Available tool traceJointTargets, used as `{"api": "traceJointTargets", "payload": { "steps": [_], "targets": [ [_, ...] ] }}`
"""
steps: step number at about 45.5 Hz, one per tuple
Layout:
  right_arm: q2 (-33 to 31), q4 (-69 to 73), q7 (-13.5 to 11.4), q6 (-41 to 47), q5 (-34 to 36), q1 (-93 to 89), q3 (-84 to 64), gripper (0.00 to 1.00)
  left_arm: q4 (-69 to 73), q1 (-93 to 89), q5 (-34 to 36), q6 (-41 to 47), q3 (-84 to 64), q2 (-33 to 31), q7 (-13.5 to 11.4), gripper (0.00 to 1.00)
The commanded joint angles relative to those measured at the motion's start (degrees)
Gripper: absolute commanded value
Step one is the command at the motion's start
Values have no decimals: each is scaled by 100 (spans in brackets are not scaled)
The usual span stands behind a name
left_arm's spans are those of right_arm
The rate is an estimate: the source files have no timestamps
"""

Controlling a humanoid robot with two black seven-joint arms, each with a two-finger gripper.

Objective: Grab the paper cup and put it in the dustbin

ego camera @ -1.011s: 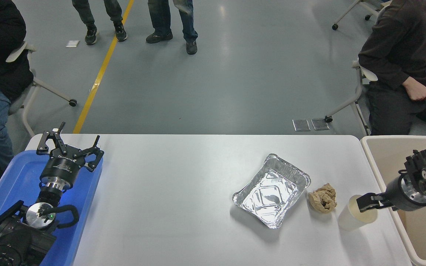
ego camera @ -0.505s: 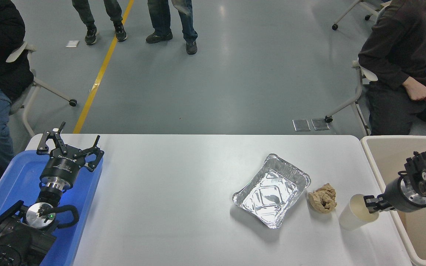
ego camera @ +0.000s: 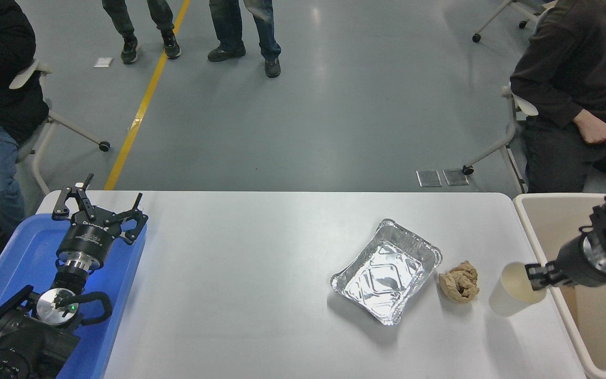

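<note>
Near the right edge of the white tabletop [ego camera: 240, 273], the paper cup [ego camera: 516, 290] is gripped at its rim by the right claw [ego camera: 538, 275], whose fingers are closed on the rim's right side. The cup is tilted, its cream-coloured mouth turned up and toward the right, and it appears to be raised a little, a faint shadow being seen below it. Just to its right, the large cream dustbin [ego camera: 532, 226] is placed against the tabletop's edge, and the right arm is stretched across the bin's opening. Just left of the cup, a crumpled brown paper wad [ego camera: 459, 281] is seen, and beside that a silver foil tray [ego camera: 387, 271], tilted diagonally. At the lower left, the left claw [ego camera: 99, 208] is parked over a blue tray [ego camera: 16, 263] with its fingers spread wide and nothing held. Beyond the far right corner, a seated person [ego camera: 571, 84] in dark clothes is seen.
</note>
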Motion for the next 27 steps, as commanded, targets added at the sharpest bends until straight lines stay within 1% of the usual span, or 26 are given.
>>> {"api": "traceJointTargets", "payload": {
  "steps": [1, 4, 7, 11, 19, 23, 27],
  "targets": [
    [72, 526, 268, 1313, 41, 2570, -655, 0, 1, 10, -1, 0, 10, 1, -2, 99],
    [89, 561, 268, 1763, 23, 3099, -663, 0, 1, 10, -1, 0, 1, 1, -2, 99],
    [177, 596, 268, 1983, 23, 3425, -698, 0, 1, 10, -1, 0, 10, 1, -2, 99],
    [335, 640, 268, 2063, 14, 3715, -865, 0, 1, 10, -1, 0, 10, 1, -2, 99],
    [353, 711, 259, 2361, -12, 4155, -980, 0, 1, 10, -1, 0, 10, 1, -2, 99],
    [336, 702, 233, 2353, -38, 4181, -989, 0, 1, 10, -1, 0, 10, 1, -2, 99],
    [266, 623, 216, 2274, -284, 4068, -1041, 0, 1, 10, -1, 0, 10, 1, -2, 99]
  ]
}}
